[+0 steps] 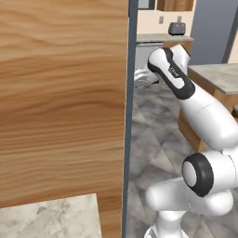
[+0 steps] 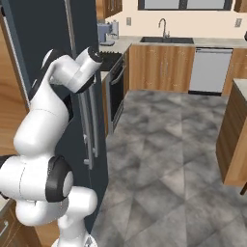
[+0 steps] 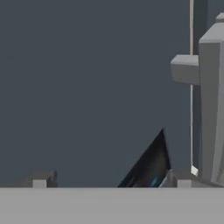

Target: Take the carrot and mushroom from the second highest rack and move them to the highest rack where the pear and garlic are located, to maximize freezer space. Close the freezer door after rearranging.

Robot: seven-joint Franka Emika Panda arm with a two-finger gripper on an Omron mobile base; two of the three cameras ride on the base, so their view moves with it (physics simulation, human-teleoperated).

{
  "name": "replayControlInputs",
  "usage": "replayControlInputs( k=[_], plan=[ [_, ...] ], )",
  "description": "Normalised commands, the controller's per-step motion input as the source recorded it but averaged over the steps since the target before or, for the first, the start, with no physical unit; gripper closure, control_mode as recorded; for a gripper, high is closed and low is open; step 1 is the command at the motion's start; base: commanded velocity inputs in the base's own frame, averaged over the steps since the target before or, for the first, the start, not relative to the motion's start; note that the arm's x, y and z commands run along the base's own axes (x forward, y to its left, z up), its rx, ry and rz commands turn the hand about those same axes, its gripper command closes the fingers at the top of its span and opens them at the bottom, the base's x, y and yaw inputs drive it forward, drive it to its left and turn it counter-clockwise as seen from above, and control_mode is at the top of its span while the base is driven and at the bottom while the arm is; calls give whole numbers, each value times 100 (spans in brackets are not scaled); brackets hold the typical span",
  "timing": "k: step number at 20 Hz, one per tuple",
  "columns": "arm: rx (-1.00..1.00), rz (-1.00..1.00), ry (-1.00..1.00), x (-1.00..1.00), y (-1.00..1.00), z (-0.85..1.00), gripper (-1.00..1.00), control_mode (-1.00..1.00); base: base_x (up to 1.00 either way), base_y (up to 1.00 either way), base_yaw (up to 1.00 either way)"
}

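Observation:
My gripper is open, its two fingertips standing wide apart with nothing between them. It faces the flat dark grey freezer door at close range. A pale grey vertical handle on a bracket rises to the right of the fingers. From the right base camera, my arm's wrist reaches up against the tall dark door, just above the long handles. The door looks shut. The carrot, mushroom, pear, garlic and the racks are hidden behind it.
A large wooden panel stands to the left, with a marble counter corner below it. An oven stands just past the fridge; a sink and dishwasher line the far wall. An island stands right. Open grey floor lies between.

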Motion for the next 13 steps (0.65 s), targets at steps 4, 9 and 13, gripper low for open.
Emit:
replayControlInputs(
  k=[4, 9, 13],
  plan=[
    [0, 7, 0, -7, 80, -12, -100, -100, 0, 0, 0],
    [0, 5, 0, -12, 84, -13, -100, -100, 0, 0, 0],
    [0, 4, 0, -12, 80, -17, -100, -100, 0, 0, 0]
  ],
)
